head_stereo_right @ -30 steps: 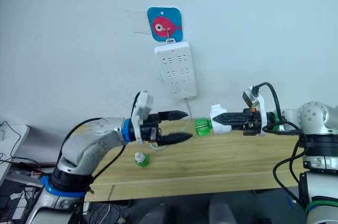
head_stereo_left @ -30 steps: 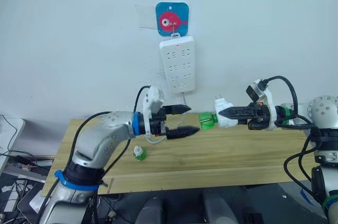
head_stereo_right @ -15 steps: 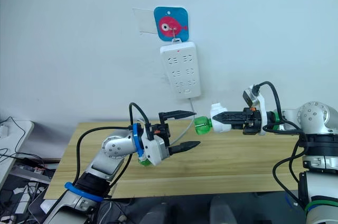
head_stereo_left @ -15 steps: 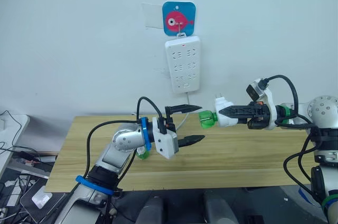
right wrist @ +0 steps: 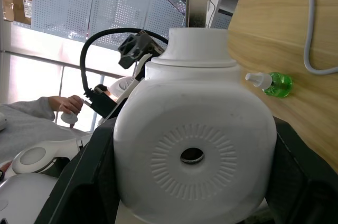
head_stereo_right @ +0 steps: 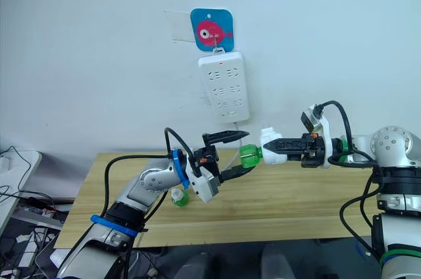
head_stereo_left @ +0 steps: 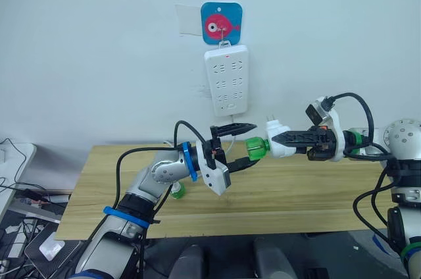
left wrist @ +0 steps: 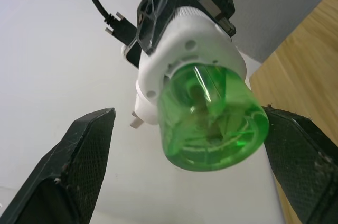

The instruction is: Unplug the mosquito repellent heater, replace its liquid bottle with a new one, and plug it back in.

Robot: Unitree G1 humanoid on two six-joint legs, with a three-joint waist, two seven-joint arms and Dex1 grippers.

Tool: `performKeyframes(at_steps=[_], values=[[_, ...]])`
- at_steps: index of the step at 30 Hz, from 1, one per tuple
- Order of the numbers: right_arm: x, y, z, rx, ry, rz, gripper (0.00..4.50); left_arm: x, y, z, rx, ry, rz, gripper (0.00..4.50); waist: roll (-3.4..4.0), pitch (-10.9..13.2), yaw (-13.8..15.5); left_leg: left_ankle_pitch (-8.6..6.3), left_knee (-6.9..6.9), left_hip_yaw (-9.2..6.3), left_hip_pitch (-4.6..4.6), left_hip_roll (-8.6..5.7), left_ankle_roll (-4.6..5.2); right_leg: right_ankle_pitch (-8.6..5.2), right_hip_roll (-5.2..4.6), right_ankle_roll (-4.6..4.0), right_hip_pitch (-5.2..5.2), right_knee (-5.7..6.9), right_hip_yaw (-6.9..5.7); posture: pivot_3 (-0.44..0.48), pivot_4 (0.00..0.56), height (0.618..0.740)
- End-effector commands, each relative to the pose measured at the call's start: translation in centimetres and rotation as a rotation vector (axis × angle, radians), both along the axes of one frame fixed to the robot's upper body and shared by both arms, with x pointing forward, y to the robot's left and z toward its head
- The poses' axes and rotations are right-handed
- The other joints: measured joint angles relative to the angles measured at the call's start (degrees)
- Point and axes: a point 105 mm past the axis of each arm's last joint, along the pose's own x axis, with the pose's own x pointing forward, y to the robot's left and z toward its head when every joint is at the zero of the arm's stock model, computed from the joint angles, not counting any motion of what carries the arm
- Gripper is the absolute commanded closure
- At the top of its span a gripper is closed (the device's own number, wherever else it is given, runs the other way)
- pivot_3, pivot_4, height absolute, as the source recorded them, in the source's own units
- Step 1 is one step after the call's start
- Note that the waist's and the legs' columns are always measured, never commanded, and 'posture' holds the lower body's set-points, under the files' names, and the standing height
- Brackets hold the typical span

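While the right gripper (head_stereo_left: 279, 139) clamps the mosquito repellent heater (head_stereo_left: 279, 142) in mid-air above the wooden table (head_stereo_left: 283, 197), the unit lies with its long axis roughly level, running across the scene. Its liquid bottle (head_stereo_left: 255, 149) is seated in the heater's end and points toward the robot's left, base outward; the two plug prongs stick up from the white body toward the wall. In the right wrist view the round vent hole faces the camera, with black fingers (right wrist: 79, 182) pressed against both flanks of the white shell (right wrist: 195, 145).

The left gripper (head_stereo_left: 243, 144) is spread wide, its fingers apart, one above the bottle's base and one below. In the left wrist view the green base (left wrist: 214, 123) sits between the two black fingertips (left wrist: 79, 160) with a clear gap on the left side but none to be seen on the right. The bottle's end is level with the fingertips or just inside them; how deep, I cannot tell.

On the tabletop, below the left forearm, lies the new one (head_stereo_left: 175, 190), its white cap visible in the right wrist view (right wrist: 272, 83), well apart from the held heater. A white power strip (head_stereo_left: 226, 86) hangs on the wall under a blue fish hook plate (head_stereo_left: 221, 24), above and behind both grippers, its cord (right wrist: 314, 34) dropping to the table. Open air surrounds the heater on all sides except where the right gripper holds it.
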Motion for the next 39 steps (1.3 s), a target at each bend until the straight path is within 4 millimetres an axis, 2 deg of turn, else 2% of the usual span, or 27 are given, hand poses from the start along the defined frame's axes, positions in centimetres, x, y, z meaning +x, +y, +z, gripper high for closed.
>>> performKeyframes(at_steps=[1,4,9,15,17,19,25,27,28,31,35,39], values=[[-0.4,0.1,1.3,0.025,-0.044,0.026,1.51,-0.5,-0.4,0.8,-0.019,-0.043,-0.034,0.04,0.00,0.00,0.00,0.00,0.00,0.00,0.00,0.00,0.00,0.00,0.00,0.00,0.00,0.00,0.00,-0.135,0.173,0.740],[-0.5,0.1,1.3,0.025,-0.044,0.027,1.51,-0.6,-0.4,0.8,-0.022,-0.044,-0.043,0.62,0.00,0.00,-0.01,0.00,0.01,0.01,0.00,0.00,0.00,0.00,0.00,0.00,0.00,0.00,0.01,-0.135,0.173,0.740],[-0.5,0.1,1.2,0.023,-0.041,0.027,1.51,-0.9,-0.5,0.8,-0.024,-0.046,-0.052,2.19,0.00,0.00,-0.02,0.00,0.00,0.00,0.00,0.00,0.00,0.00,0.00,0.00,0.00,0.00,0.00,-0.132,0.176,0.740],[-0.4,0.1,1.2,0.014,-0.038,0.024,1.51,-0.7,-0.4,0.5,-0.010,-0.027,-0.047,2.25,0.00,0.00,-0.03,0.00,0.00,0.00,0.00,0.00,0.00,0.00,0.00,0.00,0.00,0.00,0.00,-0.128,0.179,0.740],[-0.6,0.0,1.1,0.003,-0.042,0.030,1.51,-0.6,-0.5,0.4,-0.015,0.053,-0.052,2.25,0.00,0.00,-0.02,0.00,0.00,0.00,0.00,0.00,0.00,0.00,0.00,0.00,0.00,0.00,0.00,-0.127,0.180,0.740],[-0.7,0.0,1.0,-0.016,-0.051,0.035,1.51,-1.0,-0.9,0.3,-0.027,0.268,-0.098,2.25,0.01,0.01,-0.05,0.00,0.00,-0.01,-0.01,0.00,0.01,0.00,0.00,0.00,0.00,0.00,0.00,-0.123,0.181,0.740],[-1.7,0.0,1.3,-0.054,-0.089,0.081,1.51,-1.5,-0.3,2.3,-0.172,1.150,-0.225,2.25,0.11,0.23,-0.79,0.00,0.01,-0.15,-0.08,0.03,0.02,-0.01,0.06,0.02,-0.04,0.02,-0.05,-0.118,0.183,0.740],[-2.0,0.0,1.3,-0.065,-0.108,0.097,1.51,-2.3,0.1,2.7,-0.165,1.320,-0.286,2.25,0.17,0.30,-1.11,0.00,0.03,-0.23,-0.07,0.04,0.03,-0.03,0.12,0.04,-0.02,0.06,-0.09,-0.117,0.182,0.740],[-2.0,0.2,1.4,-0.062,-0.117,0.102,1.51,-1.8,0.8,3.0,-0.226,1.510,-0.327,2.25,0.15,0.31,-1.34,0.00,0.02,-0.24,-0.06,0.04,0.03,-0.04,0.15,0.06,-0.01,0.05,-0.10,-0.115,0.178,0.740],[-2.0,0.5,1.4,-0.060,-0.137,0.105,1.51,-1.1,2.1,3.6,-0.349,1.909,-0.453,2.25,0.13,0.32,-1.60,0.01,0.06,-0.25,-0.01,0.08,0.03,-0.05,0.24,0.08,0.04,0.07,-0.11,-0.115,0.173,0.740],[-1.7,0.3,1.2,-0.066,-0.142,0.084,1.51,-1.3,2.9,2.5,-0.373,2.147,-0.487,2.25,0.13,0.32,-1.68,0.01,0.06,-0.26,0.05,0.10,0.03,-0.07,0.29,0.10,0.05,0.09,-0.08,-0.123,0.171,0.740],[-1.3,-0.4,1.4,-0.067,-0.132,0.044,1.51,-1.8,3.3,1.6,-0.360,2.204,-0.447,2.25,0.13,0.32,-1.62,0.02,0.06,-0.23,0.04,0.10,0.01,-0.07,0.28,0.08,0.01,0.07,0.00,-0.129,0.171,0.740]])
